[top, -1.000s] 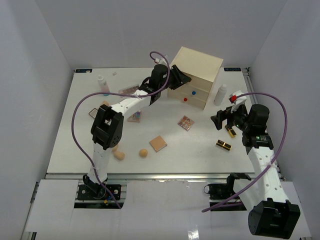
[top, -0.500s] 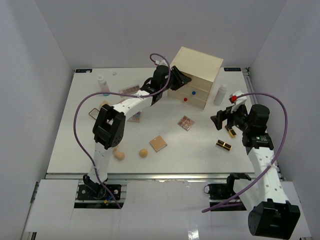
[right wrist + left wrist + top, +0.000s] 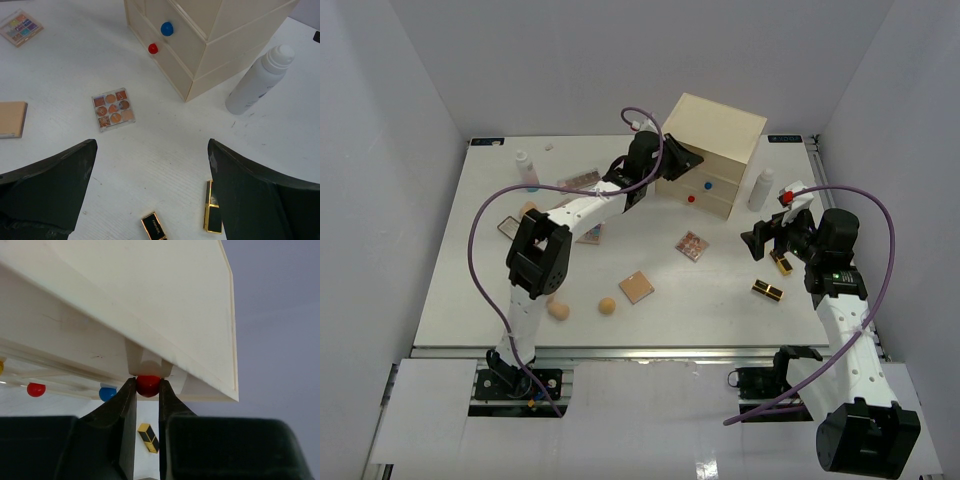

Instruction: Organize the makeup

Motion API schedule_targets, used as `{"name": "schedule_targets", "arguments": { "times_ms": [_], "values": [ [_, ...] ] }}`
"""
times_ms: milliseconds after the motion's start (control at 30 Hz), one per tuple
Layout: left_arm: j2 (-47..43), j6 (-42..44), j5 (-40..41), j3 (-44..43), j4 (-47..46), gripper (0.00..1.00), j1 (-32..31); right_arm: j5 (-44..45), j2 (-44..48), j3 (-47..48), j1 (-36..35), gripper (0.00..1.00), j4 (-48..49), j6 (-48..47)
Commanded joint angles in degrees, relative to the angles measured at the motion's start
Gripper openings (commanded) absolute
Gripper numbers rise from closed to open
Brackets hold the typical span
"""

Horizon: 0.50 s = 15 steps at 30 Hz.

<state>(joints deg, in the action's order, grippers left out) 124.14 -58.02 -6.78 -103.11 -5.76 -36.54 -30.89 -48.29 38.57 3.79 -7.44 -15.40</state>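
Note:
My left gripper (image 3: pixel 148 390) is shut on a red knob (image 3: pixel 148 385) at the top of the cream drawer chest (image 3: pixel 715 150); both fingers (image 3: pixel 122 405) press its sides. In the top view the left gripper (image 3: pixel 672 160) sits against the chest's front. My right gripper (image 3: pixel 151 150) hangs wide open and empty above two black-and-gold lipsticks (image 3: pixel 155 227) (image 3: pixel 212 214). An orange eyeshadow palette (image 3: pixel 113 108) lies ahead of it and a peach compact (image 3: pixel 636 287) lies mid-table. Tan sponges (image 3: pixel 607 306) (image 3: pixel 558 311) sit near the left arm.
A tall white bottle (image 3: pixel 760 188) stands right of the chest, and a small one (image 3: pixel 525 166) at the far left. More palettes (image 3: pixel 578 181) (image 3: pixel 590 233) lie under the left arm. The chest's lower drawers show a blue knob (image 3: pixel 167 28) and a red knob (image 3: pixel 153 48).
The left jaws have closed onto the red knob. The left arm edged slightly toward the chest; the right arm has not moved.

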Motion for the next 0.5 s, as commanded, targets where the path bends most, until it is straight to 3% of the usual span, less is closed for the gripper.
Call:
{"name": "schedule_targets", "arguments": {
  "times_ms": [0,267,467],
  "values": [
    [-4.53,1.25,0.51,5.13,0.18,0.01,-0.29,-0.39,1.07,0.08,0.16,0.99,1.97,0.54],
    [-13.56,7.47,-0.97,14.22,-1.71,0.0,-0.38,-2.28,0.34,2.52,0.3,0.98,2.08,1.18],
    [-14.11,8.72,-3.51,15.04,-1.43,0.0,-0.28,-0.08,-10.08,19.2,1.35,0.96,0.28,18.01]
  ]
}}
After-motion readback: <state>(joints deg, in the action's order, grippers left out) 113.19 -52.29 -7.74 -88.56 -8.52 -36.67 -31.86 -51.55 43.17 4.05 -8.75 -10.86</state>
